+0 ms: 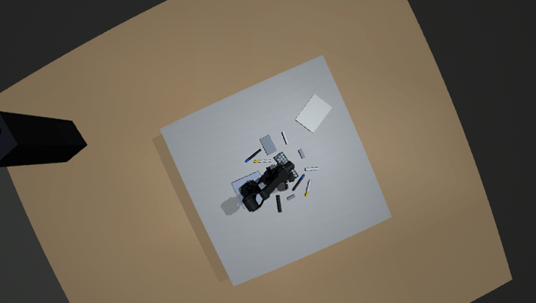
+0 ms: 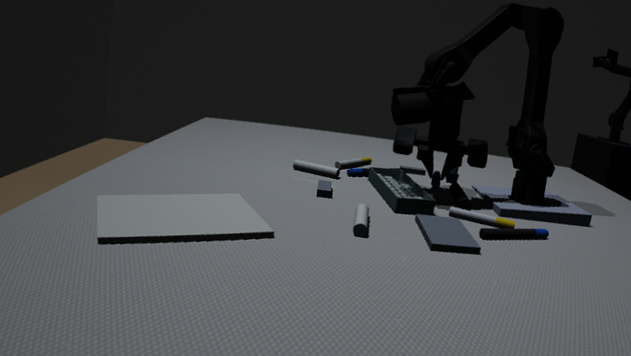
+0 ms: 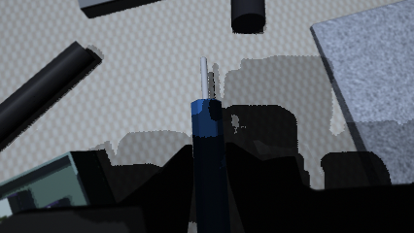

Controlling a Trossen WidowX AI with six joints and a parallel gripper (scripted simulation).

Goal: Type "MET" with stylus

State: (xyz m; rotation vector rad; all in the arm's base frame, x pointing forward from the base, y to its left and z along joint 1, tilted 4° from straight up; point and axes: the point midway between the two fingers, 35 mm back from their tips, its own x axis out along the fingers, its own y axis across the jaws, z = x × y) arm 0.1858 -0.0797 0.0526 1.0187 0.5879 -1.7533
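The keyboard (image 1: 281, 157) (image 2: 399, 186) is a dark green tray with pale keys, partly covered by the arm in the top view; only its corner (image 3: 60, 176) shows at the lower left of the wrist view. My gripper (image 2: 437, 180) (image 3: 209, 150) points down, low beside the keyboard on the arm-base side. It is shut on the stylus (image 2: 436, 177) (image 3: 208, 118), a blue rod with a thin pale metal tip that points up the wrist view. The tip is over the mat, off the keyboard. Whether the stylus touches the mat is unclear.
A black marker (image 1: 298, 182) (image 3: 41, 94) and a black cylinder (image 1: 278, 203) (image 3: 248, 15) lie near the gripper. The arm's speckled base plate (image 3: 374, 63) (image 2: 546, 217) is close by. A yellow-ended marker (image 2: 475, 216), a grey slab (image 2: 447, 234) and a white slab (image 1: 313, 113) (image 2: 175, 217) lie further out.
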